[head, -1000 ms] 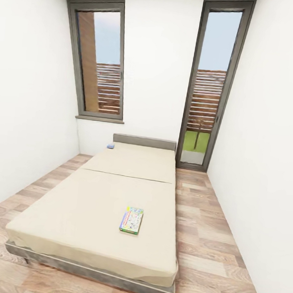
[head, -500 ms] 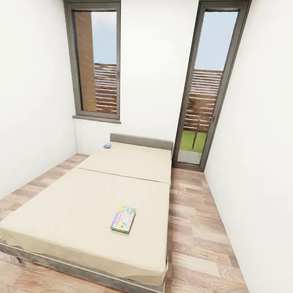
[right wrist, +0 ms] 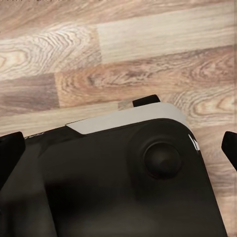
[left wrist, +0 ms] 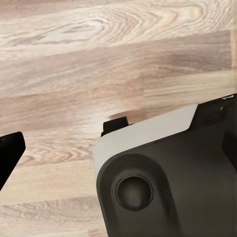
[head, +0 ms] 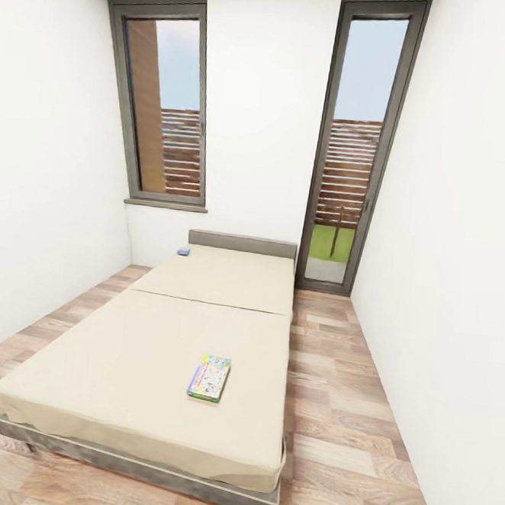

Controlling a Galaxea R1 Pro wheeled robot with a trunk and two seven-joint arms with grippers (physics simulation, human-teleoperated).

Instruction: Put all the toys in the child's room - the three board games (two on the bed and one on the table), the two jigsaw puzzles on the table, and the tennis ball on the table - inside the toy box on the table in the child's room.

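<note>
The head view looks down a narrow white-walled room onto the low bed with a plain beige mattress and grey frame (head: pixel 102 392). A flat green-edged board game box with a busy printed lid (head: pixel 209 378) lies on the mattress toward the foot end, nearer the edge that faces the glazed door, flat and slightly askew to the mattress sides. Far up, at the head-end corner under the window and just beside the low grey headboard (head: pixel 242 244), sits a small blue board game box (head: pixel 184 251), too small here to read any print.

Both bed games lie untouched, so as a judgement the task is at or near its start for this half: neither is lifted. The state of the games, puzzles and ball at the desk and of the toy box cannot be judged from these pictures.

In the left wrist view, the dark fingertips of the left end effector (left wrist: pixel 61 134) hang well apart over the light and brown wood-plank floor (left wrist: pixel 98 54), nothing between them. In the right wrist view the right end effector (right wrist: pixel 118 148) is likewise spread and empty above the planks, with the robot's black-and-white base (right wrist: pixel 113 182) below it. What is left, at the least: reach the bed, take each box, and carry it off to the bin.
</note>
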